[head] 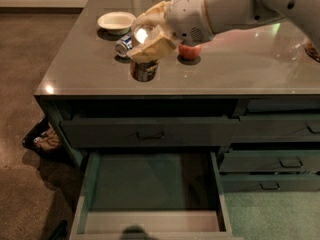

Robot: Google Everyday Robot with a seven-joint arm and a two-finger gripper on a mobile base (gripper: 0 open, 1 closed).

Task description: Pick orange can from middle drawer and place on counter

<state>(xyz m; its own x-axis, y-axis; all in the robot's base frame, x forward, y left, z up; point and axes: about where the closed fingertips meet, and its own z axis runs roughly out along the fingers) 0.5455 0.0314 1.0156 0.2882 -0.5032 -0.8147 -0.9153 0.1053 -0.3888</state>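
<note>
The orange can (144, 70) is upright in my gripper (148, 45), over the front left part of the grey counter (240, 69). I cannot tell whether its bottom touches the surface. The beige fingers (156, 45) are closed around its upper body, and its silver top glints between them. My white arm reaches in from the upper right. The middle drawer (150, 221) is pulled open below, and its green floor is bare.
A white bowl (115, 21) and a blue-and-white can (124, 45) lying on its side are just behind the gripper. A red apple (189, 51) sits partly behind the wrist. Closed drawer fronts (280, 161) are at the right. A dark bag (45, 140) lies on the floor at the left.
</note>
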